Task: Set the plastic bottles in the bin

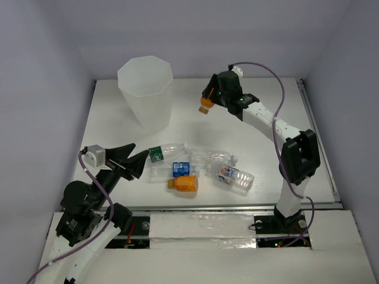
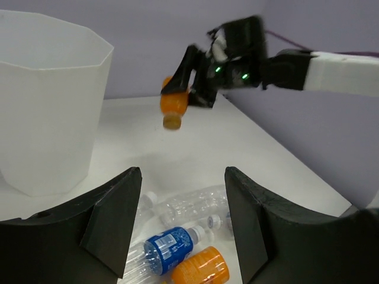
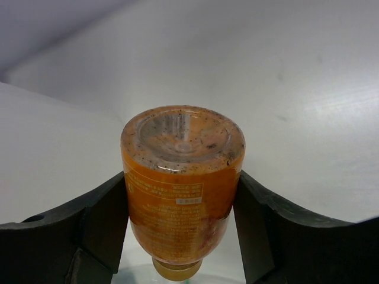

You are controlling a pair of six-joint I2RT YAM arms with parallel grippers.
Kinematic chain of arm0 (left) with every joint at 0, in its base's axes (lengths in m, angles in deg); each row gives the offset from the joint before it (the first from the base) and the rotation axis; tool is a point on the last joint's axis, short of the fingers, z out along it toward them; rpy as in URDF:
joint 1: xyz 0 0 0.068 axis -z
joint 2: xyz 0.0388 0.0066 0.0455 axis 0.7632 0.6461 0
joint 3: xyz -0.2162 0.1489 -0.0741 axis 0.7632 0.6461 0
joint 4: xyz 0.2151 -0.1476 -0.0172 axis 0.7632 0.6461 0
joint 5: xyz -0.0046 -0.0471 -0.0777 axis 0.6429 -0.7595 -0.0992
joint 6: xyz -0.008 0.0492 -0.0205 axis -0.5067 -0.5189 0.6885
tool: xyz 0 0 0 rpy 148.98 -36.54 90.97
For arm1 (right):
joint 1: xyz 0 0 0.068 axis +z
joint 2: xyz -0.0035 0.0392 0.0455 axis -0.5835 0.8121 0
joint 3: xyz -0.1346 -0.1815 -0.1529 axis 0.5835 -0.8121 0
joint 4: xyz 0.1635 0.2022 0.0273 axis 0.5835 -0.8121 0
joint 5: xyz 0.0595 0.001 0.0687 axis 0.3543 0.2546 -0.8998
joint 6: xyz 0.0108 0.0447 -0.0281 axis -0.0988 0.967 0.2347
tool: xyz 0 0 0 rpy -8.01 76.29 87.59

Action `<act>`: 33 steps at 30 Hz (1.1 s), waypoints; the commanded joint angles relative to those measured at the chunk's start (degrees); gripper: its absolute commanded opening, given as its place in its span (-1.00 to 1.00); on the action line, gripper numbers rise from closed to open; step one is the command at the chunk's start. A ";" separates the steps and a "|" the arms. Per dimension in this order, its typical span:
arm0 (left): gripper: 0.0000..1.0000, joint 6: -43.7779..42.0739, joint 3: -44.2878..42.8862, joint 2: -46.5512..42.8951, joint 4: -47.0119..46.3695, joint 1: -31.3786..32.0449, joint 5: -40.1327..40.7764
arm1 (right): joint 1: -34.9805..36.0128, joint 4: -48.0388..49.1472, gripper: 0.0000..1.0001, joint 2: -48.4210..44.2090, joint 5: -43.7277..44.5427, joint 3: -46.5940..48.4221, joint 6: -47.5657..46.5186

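The bin (image 1: 145, 92) stands at the back left, also in the left wrist view (image 2: 47, 118). My right gripper (image 1: 208, 94) is shut on a stubby orange bottle (image 1: 205, 105), held cap down in the air to the right of the bin; it shows in the right wrist view (image 3: 180, 195) and the left wrist view (image 2: 173, 103). My left gripper (image 1: 133, 160) is open and empty, just left of the bottle pile. On the table lie a green-label bottle (image 1: 164, 152), a blue-label bottle (image 1: 176, 170), a second orange bottle (image 1: 183, 184), a clear bottle (image 1: 216, 157) and an orange-blue-label bottle (image 1: 235, 176).
White table (image 1: 254, 148) with grey walls on three sides. A rail runs along the near edge (image 1: 207, 207). The right arm (image 1: 296, 154) reaches from the near right across the table's right half.
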 commanded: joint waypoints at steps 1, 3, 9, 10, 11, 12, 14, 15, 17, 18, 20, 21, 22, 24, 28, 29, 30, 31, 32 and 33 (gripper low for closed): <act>0.10 0.74 -2.25 1.42 -0.89 0.27 4.87 | 1.53 9.88 0.24 -6.88 -1.55 8.76 -3.02; 0.10 1.44 -2.51 1.94 0.16 0.27 9.52 | 3.80 10.32 0.24 -6.37 -2.96 14.97 -4.69; 0.10 4.26 -2.87 4.32 2.63 0.27 18.86 | 9.87 8.31 0.24 1.71 -3.14 35.72 -11.19; 0.10 4.35 -3.04 5.19 2.81 0.27 19.13 | 11.36 7.69 0.24 5.12 -2.62 38.89 -12.07; 0.10 4.44 -2.96 5.81 3.07 0.27 18.96 | 11.98 6.99 0.24 6.98 -2.18 45.45 -13.65; 0.10 4.52 -2.96 6.42 3.16 0.27 18.78 | 11.99 6.11 0.24 8.91 -1.65 48.91 -14.18; 0.10 4.70 -3.13 8.44 3.33 -0.26 18.00 | 13.39 4.88 0.25 13.83 -1.64 56.02 -14.98; 0.10 4.70 -3.05 9.06 3.42 -0.26 17.73 | 13.39 5.48 0.25 14.99 -1.99 56.84 -15.15; 0.11 4.88 -3.04 11.43 3.51 -0.78 16.94 | 14.62 8.91 0.26 16.83 -1.39 56.68 -16.12; 0.12 4.88 -3.13 12.05 3.86 -0.79 16.15 | 14.62 9.79 0.26 17.63 -1.12 56.67 -16.30; 0.13 4.88 -3.13 13.81 3.77 -0.79 14.92 | 14.62 10.24 0.26 19.56 -0.94 58.07 -16.47; 0.13 4.88 -3.22 14.16 3.60 -1.39 14.65 | 15.15 10.50 0.26 21.13 -0.42 59.21 -16.73; 0.13 4.79 -3.13 14.60 3.42 -1.40 14.39 | 15.15 11.11 0.26 21.76 -0.15 59.40 -17.17; 0.13 4.70 -3.13 14.95 3.07 -1.93 13.25 | 15.15 11.99 0.27 23.16 0.29 59.58 -18.32; 0.13 4.26 -2.78 15.92 2.46 -3.07 10.88 | 15.15 12.87 0.29 24.66 0.81 60.10 -19.46; 0.13 4.09 -2.78 16.18 2.37 -3.07 10.35 | 15.15 12.79 0.32 24.84 0.90 60.02 -20.24; 0.13 3.82 -2.61 16.45 1.93 -3.07 9.13 | 15.15 12.78 0.35 24.84 0.99 59.84 -20.60; 0.13 3.65 -2.61 17.15 1.84 -3.07 8.24 | 15.15 12.52 0.47 24.75 1.08 59.58 -20.95; 0.13 3.47 -2.69 17.68 1.67 -3.07 7.45 | 15.15 12.61 0.56 24.58 0.99 58.62 -21.56; 0.14 3.03 -2.69 18.12 1.23 -3.07 5.62 | 15.15 12.78 0.66 24.32 0.73 58.09 -21.83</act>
